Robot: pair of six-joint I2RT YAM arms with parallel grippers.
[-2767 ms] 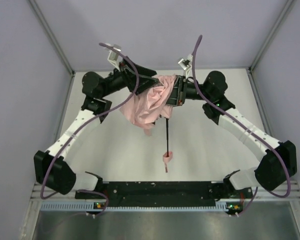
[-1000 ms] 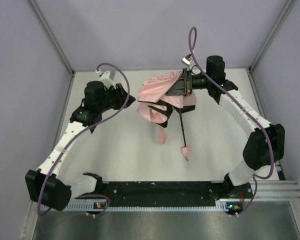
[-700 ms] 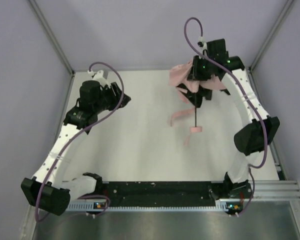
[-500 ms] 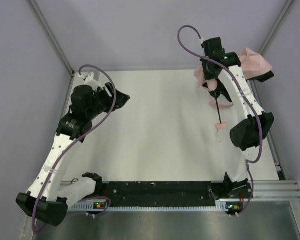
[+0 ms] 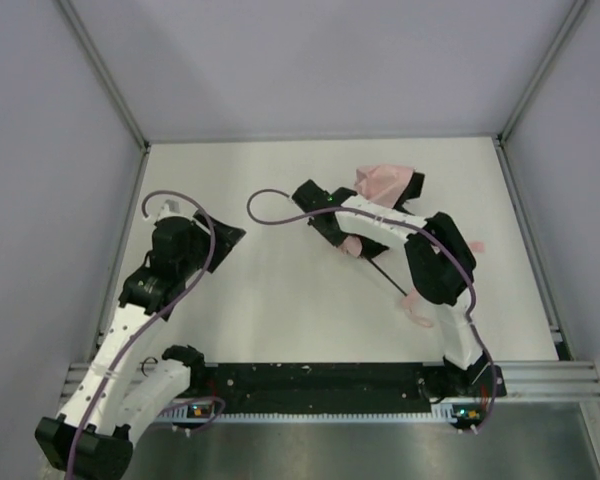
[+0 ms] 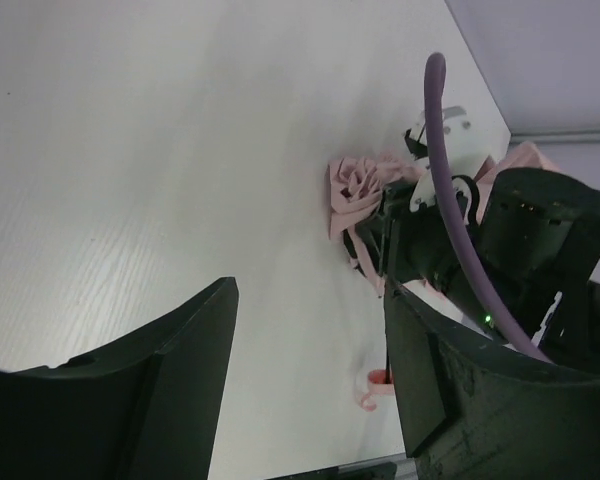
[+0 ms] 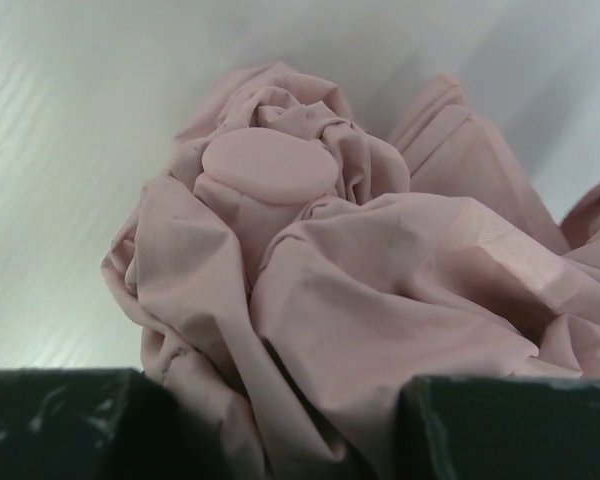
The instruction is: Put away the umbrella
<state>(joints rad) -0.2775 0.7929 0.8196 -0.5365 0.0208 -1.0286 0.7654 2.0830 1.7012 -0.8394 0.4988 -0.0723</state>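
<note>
1. Wide apart stand the fingers of the left tool (image 6: 310, 300), with only bare worktop (image 6: 130, 150) between them.
2. Seen from above, the left tool (image 5: 230, 236) hovers over the left half of the worktop, about midway between the far and near edges, pointing toward the middle.
3. The right tool (image 7: 268, 385) is clamped on the umbrella (image 7: 380, 300). Crumpled pale pink fabric fills the gap between its two dark fingers (image 7: 60, 420) (only their ends show, along the bottom of the wrist view).
4. Just beyond that grip the fabric bunches around a smooth, round pink cap (image 7: 270, 165). Whether the cap touches the worktop cannot be told.
5. From above, the right arm is folded back over the right half of the worktop. Its elbow (image 5: 440, 262) is nearer the right edge and the right tool (image 5: 340, 238) sits close to the middle.
6. A loose fold of fabric (image 5: 385, 180) shows behind the arm, toward the far edge and right of centre.
7. The thin black shaft (image 5: 385, 275) slants from the right tool toward the near right corner.
8. At its end is the small pink handle (image 5: 412, 298), just beside the elbow, with the strap (image 5: 420, 318) trailing toward the near edge.
9. A purple cable (image 6: 442, 150) arches over the right wrist in the left wrist view.
</note>
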